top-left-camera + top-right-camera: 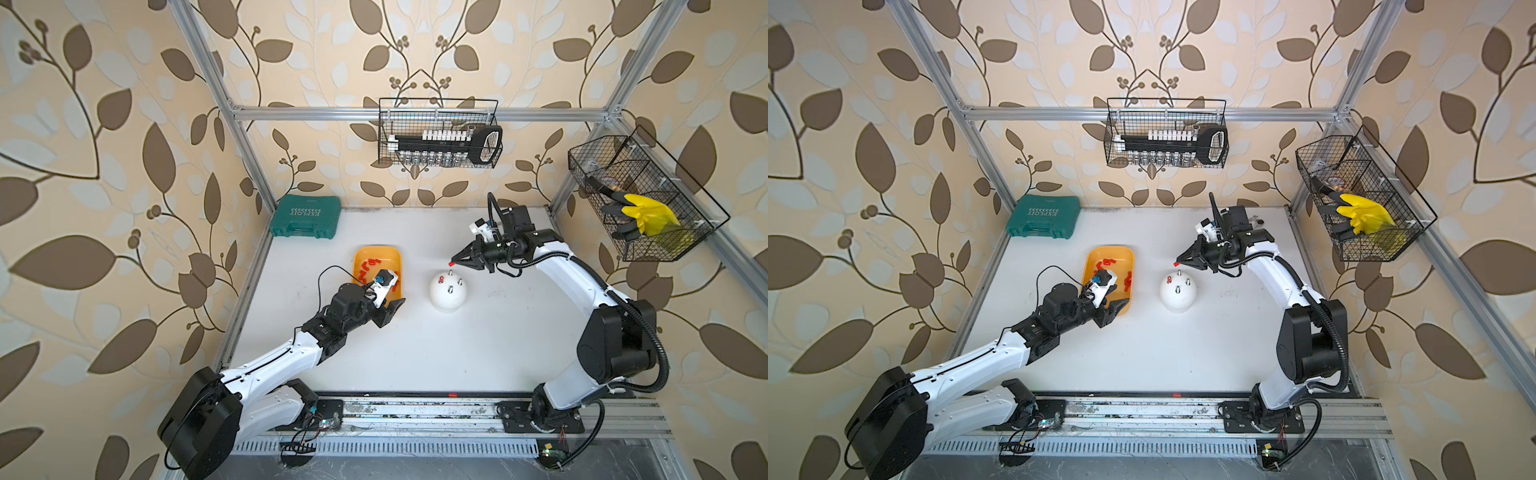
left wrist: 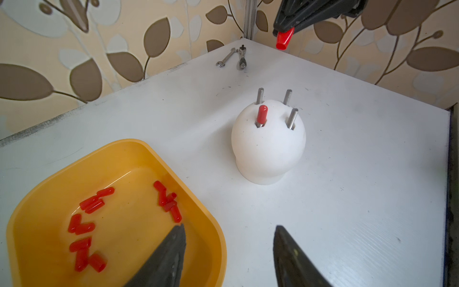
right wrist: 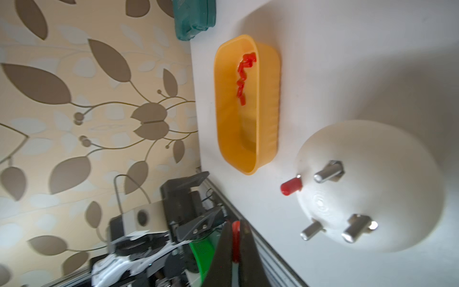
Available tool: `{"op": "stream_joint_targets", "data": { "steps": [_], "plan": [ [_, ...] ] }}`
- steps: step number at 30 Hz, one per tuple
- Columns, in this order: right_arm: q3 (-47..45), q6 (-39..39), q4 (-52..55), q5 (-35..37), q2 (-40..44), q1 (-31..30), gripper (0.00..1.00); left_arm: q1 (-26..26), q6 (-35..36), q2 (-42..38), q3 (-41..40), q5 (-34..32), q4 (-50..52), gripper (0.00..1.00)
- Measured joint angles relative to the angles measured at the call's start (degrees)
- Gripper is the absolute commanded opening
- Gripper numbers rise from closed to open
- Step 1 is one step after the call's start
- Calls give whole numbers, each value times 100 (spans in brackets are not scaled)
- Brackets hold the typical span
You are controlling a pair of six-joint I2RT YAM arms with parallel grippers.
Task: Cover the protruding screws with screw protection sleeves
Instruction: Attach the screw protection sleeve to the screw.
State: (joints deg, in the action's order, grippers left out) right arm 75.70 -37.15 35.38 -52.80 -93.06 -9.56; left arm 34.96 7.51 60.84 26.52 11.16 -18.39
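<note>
Closest in: left tool (image 2: 230, 227) spread wide and empty, one finger (image 2: 171, 253) over the near right corner of the yellow tray (image 2: 129, 142), the other over bare desk (image 2: 347, 198). Tray sits left of desk centre, with a loose batch of red sleeves (image 2: 82, 227) lying in it. White dome (image 2: 268, 149) stands near the tray on its right, not touching it, around mid-desk. Four screws (image 2: 260, 95) stick up from the dome's top: one carries a fitted sleeve (image 2: 262, 116), three bare. Right tool (image 1: 455, 262) pinched on a single sleeve (image 2: 284, 39), tilted with its free end down, held above the desk just on the far side of the dome, clear of every screw. Two wrenches (image 2: 241, 59) lie by the far right corner, green case (image 1: 305, 216) at the far left corner.
</note>
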Motion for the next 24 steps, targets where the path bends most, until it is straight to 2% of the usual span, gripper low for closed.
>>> {"op": "stream_joint_targets", "data": {
  "steps": [7, 14, 20, 24],
  "plan": [
    [-800, -1263, -1043, -1290, 216, 15, 8, 0, 142, -238, -203, 81, -144, 59],
    [-984, -1963, -1720, -1915, 671, -13, 8, 0, 275, -299, -352, 83, -291, 59],
    [-1023, -2159, -1937, -2114, 855, -76, 9, 0, 293, -422, -433, 85, -380, 59],
    [-901, -1790, -1502, -1991, 820, -66, 9, 0, 284, -599, -450, 92, -433, 60]
  ]
}}
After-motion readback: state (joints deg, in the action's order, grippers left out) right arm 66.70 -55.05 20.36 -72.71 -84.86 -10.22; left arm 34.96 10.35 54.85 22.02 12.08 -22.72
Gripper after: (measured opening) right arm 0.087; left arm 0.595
